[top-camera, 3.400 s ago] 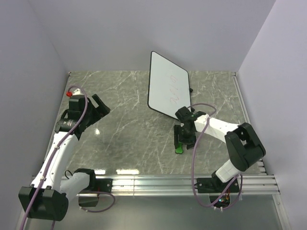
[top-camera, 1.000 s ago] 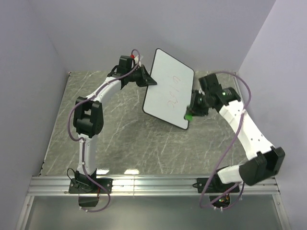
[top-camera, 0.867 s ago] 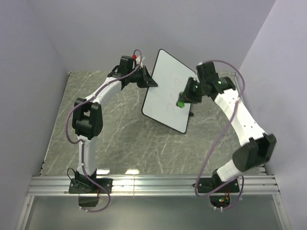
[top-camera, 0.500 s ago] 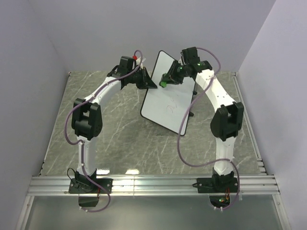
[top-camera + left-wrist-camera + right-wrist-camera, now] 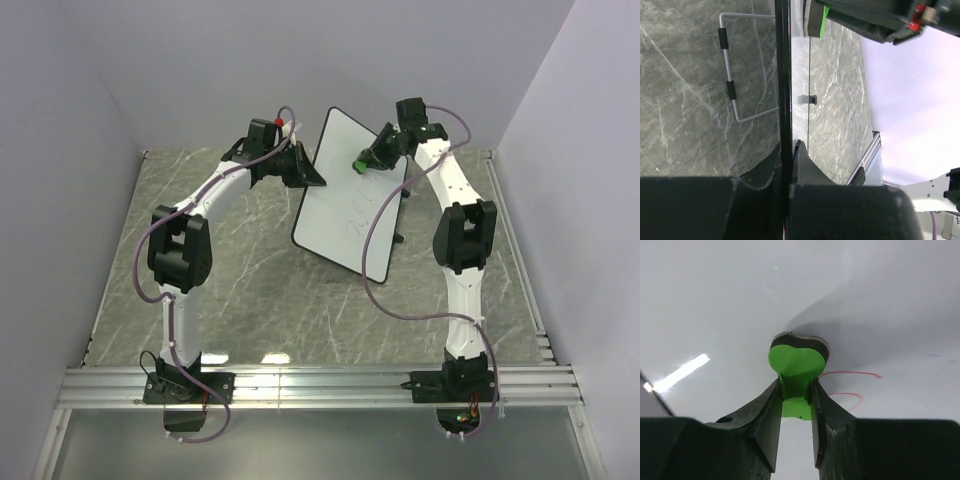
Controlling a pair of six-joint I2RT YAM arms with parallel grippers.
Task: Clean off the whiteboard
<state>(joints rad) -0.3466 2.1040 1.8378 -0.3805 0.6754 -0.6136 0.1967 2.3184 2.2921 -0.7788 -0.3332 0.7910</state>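
Left wrist view shows the whiteboard (image 5: pixel 345 205) edge-on only: its thin black rim runs straight up from the left gripper (image 5: pixel 787 150), which is clamped on it. The wire stand (image 5: pixel 732 85) with black sleeves, left of that gripper, is partly cut off by the rim. The right gripper (image 5: pixel 796 392) pinches a green eraser (image 5: pixel 795 365), dark felt face against the glossy white surface. Faint red loops (image 5: pixel 855 374) to its right are illegible. The board stands tilted on the marble-look table (image 5: pixel 230 270), between both grippers.

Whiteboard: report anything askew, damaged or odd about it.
Nothing looks damaged. The whiteboard stands steeply tilted, wire stand behind it, the left gripper shut on its edge. The right gripper presses the green eraser against its upper part; red pen marks near the eraser are not yet wiped.
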